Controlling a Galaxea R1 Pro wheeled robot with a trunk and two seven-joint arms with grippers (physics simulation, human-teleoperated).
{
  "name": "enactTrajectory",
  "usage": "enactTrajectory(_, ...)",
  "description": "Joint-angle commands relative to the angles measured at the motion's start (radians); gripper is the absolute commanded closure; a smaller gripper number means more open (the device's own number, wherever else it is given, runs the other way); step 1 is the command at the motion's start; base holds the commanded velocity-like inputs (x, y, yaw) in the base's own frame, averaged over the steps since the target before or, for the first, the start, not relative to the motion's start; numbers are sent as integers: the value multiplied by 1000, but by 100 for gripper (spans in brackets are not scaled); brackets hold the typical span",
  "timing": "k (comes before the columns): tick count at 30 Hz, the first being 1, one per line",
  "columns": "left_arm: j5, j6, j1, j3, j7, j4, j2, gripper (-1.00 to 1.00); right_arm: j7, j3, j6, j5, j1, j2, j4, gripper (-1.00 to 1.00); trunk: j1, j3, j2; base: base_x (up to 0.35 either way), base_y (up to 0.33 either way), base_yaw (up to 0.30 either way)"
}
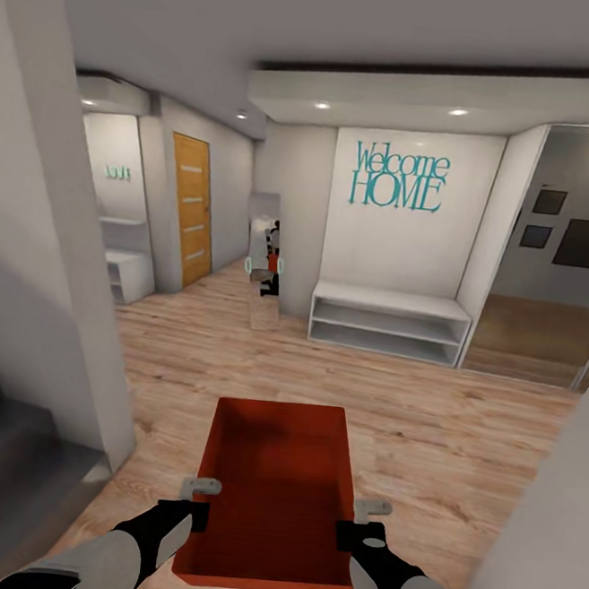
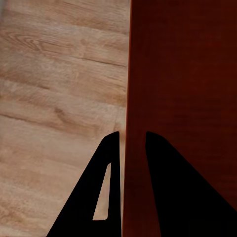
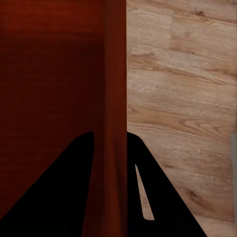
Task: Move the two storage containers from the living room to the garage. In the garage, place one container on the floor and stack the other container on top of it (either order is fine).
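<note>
Both end effectors, left and right, are clamped on opposite side walls of one storage container, carried above the wood-plank flooring. Transport is judged underway; the garage must next be reached through the hallway.

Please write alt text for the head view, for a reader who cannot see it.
Both grippers, left and right, hold an orange-red storage container by its side walls above light wood-plank flooring. Ahead stand a white shelf and a "Welcome HOME" wall sign.
</note>
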Motion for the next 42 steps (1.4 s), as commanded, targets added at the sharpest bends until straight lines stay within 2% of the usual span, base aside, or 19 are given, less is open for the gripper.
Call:
enactTrajectory(1, -19, 7, -1, -2, 26, -4, 5, 100, -5, 2, -6, -18, -1, -15, 6, 100, 1, -2, -2, 324, 0, 0)
enactTrajectory(42, -19, 7, -1, -2, 27, -4, 5, 100, -5, 2, -6, -18, -1, -15, 6, 100, 1, -2, -2, 324, 0, 0)
